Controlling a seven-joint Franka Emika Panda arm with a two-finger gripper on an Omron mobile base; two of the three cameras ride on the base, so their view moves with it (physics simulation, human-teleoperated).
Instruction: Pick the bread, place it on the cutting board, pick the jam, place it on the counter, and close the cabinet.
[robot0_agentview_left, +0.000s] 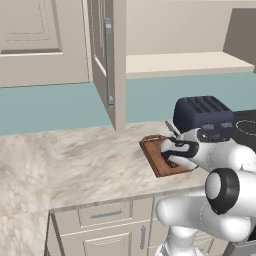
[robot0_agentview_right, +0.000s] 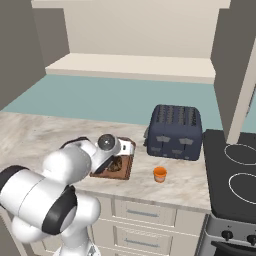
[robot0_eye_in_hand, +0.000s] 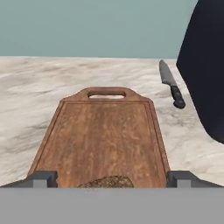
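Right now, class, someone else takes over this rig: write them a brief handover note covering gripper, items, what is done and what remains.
Gripper: open, low over the cutting board, fingertips either side of the bread.
Bread: lying on the board's near end; whether it is fully released cannot be told.
Jam: on the counter, in front of the toaster.
Cabinet: door open, shelf bare.
Left: lift clear of the bread, close the cabinet.

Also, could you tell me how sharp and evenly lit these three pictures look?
Left base view: flat, even light, no glare on the counter. Right base view: no visible shadow under the toaster. Hand view: the cutting board grain is crisp, the bread cut off by the grey gripper body.
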